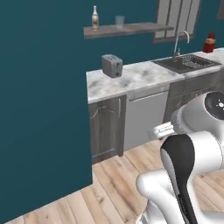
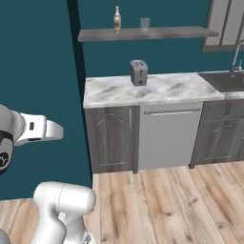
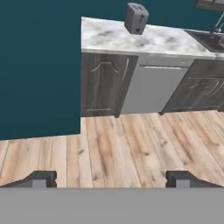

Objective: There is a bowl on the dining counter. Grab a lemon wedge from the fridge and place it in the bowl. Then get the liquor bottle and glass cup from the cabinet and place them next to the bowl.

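Looking pretty early: gripper spread apart and holding nothing, liquor bottle and glass cup sitting on the wall shelf.

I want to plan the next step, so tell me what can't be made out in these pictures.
- Liquor bottle on the shelf: too small to read its label, left base view.
- Glass cup: faint, and whether it holds anything is unclear.
- Sink: cut off by the right edge, right base view.
- Gripper: jaws wide apart and empty, only the tips visible, hand view.
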Robot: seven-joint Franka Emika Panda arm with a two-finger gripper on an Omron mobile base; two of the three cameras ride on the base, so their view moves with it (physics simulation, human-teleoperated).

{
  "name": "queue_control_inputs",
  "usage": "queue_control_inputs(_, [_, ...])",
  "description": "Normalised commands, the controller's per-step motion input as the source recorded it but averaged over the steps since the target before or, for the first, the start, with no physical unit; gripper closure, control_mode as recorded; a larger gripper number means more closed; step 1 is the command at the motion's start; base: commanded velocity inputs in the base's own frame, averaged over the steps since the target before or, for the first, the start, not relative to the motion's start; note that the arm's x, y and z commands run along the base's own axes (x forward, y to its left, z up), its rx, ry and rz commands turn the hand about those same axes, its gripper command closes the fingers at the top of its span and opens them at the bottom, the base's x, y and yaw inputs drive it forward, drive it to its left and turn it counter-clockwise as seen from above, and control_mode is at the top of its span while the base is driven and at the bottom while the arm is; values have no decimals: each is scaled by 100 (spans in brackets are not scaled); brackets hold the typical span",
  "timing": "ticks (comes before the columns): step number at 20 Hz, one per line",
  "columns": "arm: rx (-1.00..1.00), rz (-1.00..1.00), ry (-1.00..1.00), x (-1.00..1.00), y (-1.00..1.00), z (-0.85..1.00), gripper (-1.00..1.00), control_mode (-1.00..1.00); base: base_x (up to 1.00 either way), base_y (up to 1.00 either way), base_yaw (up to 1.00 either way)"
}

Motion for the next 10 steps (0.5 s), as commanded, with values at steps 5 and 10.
queue_control_inputs(5, [0,0,0,0,0,0,-100,100,100,-62,24])
queue_control_inputs(10, [0,0,0,0,0,0,-100,100,100,-50,31])
